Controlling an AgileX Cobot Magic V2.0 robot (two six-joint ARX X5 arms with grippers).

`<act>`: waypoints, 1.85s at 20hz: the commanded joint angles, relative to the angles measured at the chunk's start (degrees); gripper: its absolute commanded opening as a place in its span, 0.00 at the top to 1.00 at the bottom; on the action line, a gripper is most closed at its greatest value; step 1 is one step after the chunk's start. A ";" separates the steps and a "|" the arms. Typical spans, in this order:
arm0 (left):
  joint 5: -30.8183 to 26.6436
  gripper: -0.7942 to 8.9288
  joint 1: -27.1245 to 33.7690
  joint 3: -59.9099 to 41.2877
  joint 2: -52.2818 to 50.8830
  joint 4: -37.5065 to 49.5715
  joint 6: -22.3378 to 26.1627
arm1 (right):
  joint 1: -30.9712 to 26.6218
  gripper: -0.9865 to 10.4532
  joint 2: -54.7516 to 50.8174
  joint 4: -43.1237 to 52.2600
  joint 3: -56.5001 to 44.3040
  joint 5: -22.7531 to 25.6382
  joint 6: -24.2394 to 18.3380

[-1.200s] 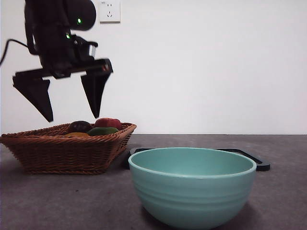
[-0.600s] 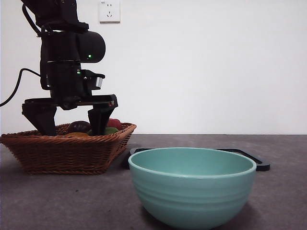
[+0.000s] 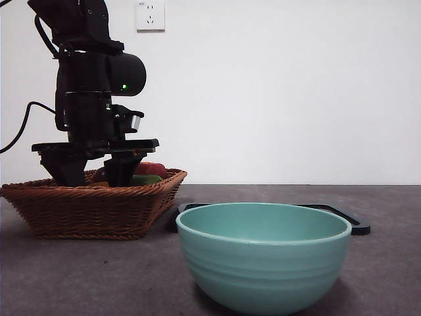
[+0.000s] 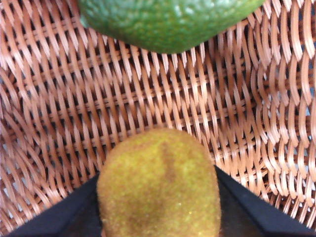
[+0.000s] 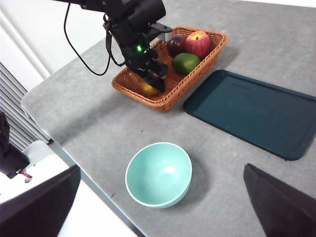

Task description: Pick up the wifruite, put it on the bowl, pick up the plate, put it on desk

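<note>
1. while my left gripper (image 4: 159,232) sits down inside the wicker basket (image 3: 92,207), i see its two black jaws standing on either side of the wifruite (image 4: 159,185), pressed against its flanks; they look closed onto it, about as wide apart as the fruit itself.
2. from the left wrist view i see the wifruite's dull orange-brown skin filling the space between the jaws, with woven basket floor behind it and the green fruit (image 4: 168,22) lying a little beyond, apart from it.
3. from the right wrist view i see the left arm (image 5: 131,27) reaching over the near end of the basket, the wifruite showing only as a small orange patch under it, and the green fruit, a red fruit (image 5: 198,43) and a dark fruit (image 5: 176,44) grouped at the far end.
4. beside the basket i see the flat dark tray (image 5: 252,112) lying on the desk (image 5: 89,118).
5. nearer me, well apart from the basket, i see the mint-green bowl (image 3: 263,257) standing upright on the desk.
6. my right gripper (image 5: 158,207) hangs high above the table, jaws spread wide, holding nothing.
</note>
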 commanded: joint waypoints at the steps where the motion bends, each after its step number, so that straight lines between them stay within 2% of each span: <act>1: -0.07 0.70 -0.26 2.03 1.44 -0.70 -0.44 | 0.26 0.40 0.02 0.15 1.14 -0.07 0.59; 5: -0.04 0.70 -0.15 7.52 0.63 -7.67 -1.79 | 0.26 0.40 0.02 0.31 1.14 -2.21 1.49; 9: 0.37 0.70 -2.58 9.27 -5.05 -11.69 -3.15 | 0.26 0.40 0.00 -2.47 2.58 -1.99 1.64; 12: 0.42 0.70 -6.64 9.27 -10.34 -13.20 -4.55 | 0.26 0.40 0.00 -3.87 5.09 -0.81 1.60; 17: 3.56 0.70 -15.76 9.27 -15.74 -19.74 -6.88 | 0.26 0.40 0.00 -9.33 9.88 4.63 0.96; 20: 3.58 0.69 -21.29 9.27 -15.72 -21.86 -11.69 | 0.26 0.40 0.00 -11.02 11.32 4.98 0.94; 23: 3.30 0.63 -26.99 9.27 -15.69 -21.53 -16.00 | 0.26 0.40 0.00 -11.26 11.61 4.96 0.98; 30: 2.62 0.63 -35.41 9.27 -13.68 -15.96 -18.23 | 0.26 0.40 0.00 -11.45 11.61 4.92 1.01; 37: 2.64 0.63 -39.32 9.27 -3.65 -13.70 -17.97 | 0.26 0.40 0.00 -11.47 11.61 4.92 0.96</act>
